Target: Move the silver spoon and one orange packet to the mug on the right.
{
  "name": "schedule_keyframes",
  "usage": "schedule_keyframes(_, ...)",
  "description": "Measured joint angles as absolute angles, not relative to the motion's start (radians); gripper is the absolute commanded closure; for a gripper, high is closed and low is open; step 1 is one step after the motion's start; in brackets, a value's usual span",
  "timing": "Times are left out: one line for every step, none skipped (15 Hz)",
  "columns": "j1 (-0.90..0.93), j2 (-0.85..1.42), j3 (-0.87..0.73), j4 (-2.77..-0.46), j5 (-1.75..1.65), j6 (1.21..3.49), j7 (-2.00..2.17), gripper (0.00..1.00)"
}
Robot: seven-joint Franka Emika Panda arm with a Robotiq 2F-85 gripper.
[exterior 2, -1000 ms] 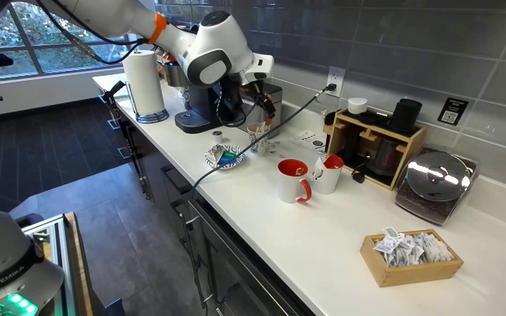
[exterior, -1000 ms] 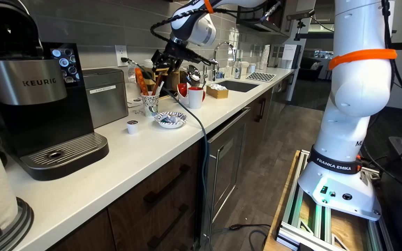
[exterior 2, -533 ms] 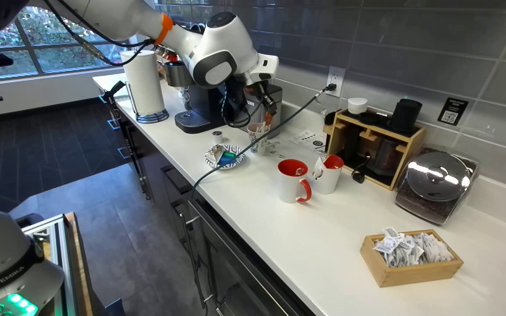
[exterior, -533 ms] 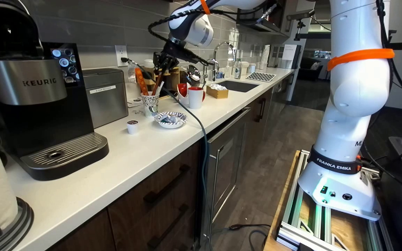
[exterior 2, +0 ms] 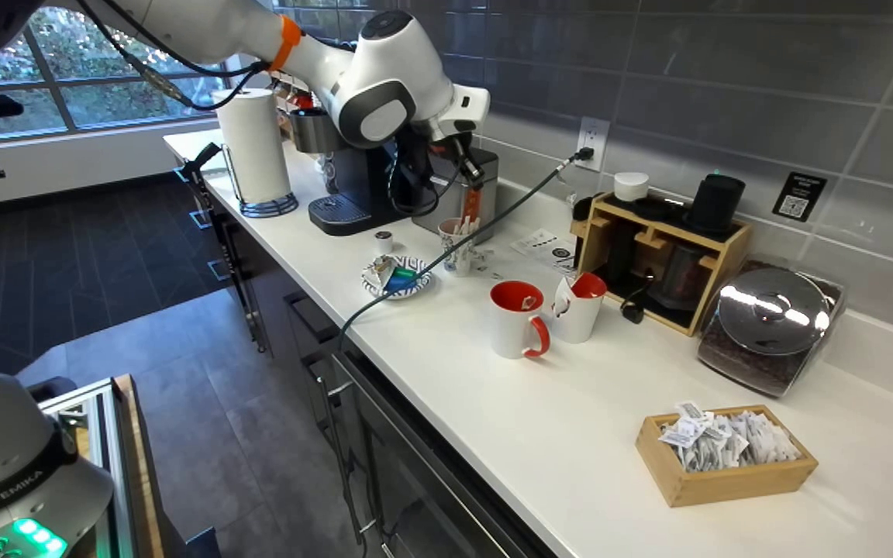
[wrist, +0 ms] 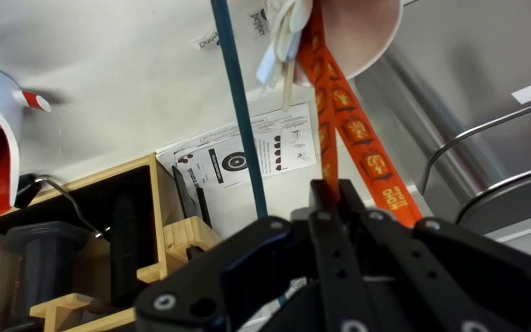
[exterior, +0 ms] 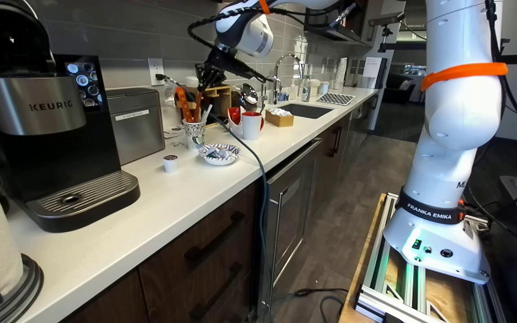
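Tool (wrist: 334, 198), clamped on one orange packet (wrist: 327, 147) in the patterned cup (exterior: 194, 136), seems at the grasping step, and the next move calls for lifting it out toward the mugs (exterior 2: 512, 324), while the silver spoon I cannot make out.

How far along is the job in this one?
Done: I can see no delivery at either mug. In hand: the gripper is shut on an orange packet, its lower end in the patterned cup. Left: lifting that out and carrying it over; I can't make out the silver spoon.
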State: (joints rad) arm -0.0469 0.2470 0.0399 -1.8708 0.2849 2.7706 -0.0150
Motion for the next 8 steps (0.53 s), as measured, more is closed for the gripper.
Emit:
schedule_keyframes(-0.047, 0.238, 0.041, -1.87, 0.285, 2.771, -0.012, 0.98)
schedule_keyframes(-0.046, 0.225, 0.041, -1.87, 0.284, 2.771, -0.009, 0.98)
schedule_keyframes(-0.045, 0.21, 0.041, -1.871, 0.28, 2.771, -0.005, 0.98)
schedule_keyframes(-0.043, 0.192, 0.038, -1.872, 0.269, 2.768, 0.001, 0.98)
schedule_keyframes(-0.041, 0.171, 0.034, -1.874, 0.254, 2.762, 0.007, 0.98)
schedule_keyframes(-0.04, 0.149, 0.031, -1.877, 0.237, 2.75, 0.014, 0.98)
schedule_keyframes(-0.04, 0.123, 0.025, -1.883, 0.216, 2.734, 0.018, 0.98)
schedule_keyframes(-0.04, 0.095, 0.019, -1.888, 0.2, 2.707, 0.019, 0.98)
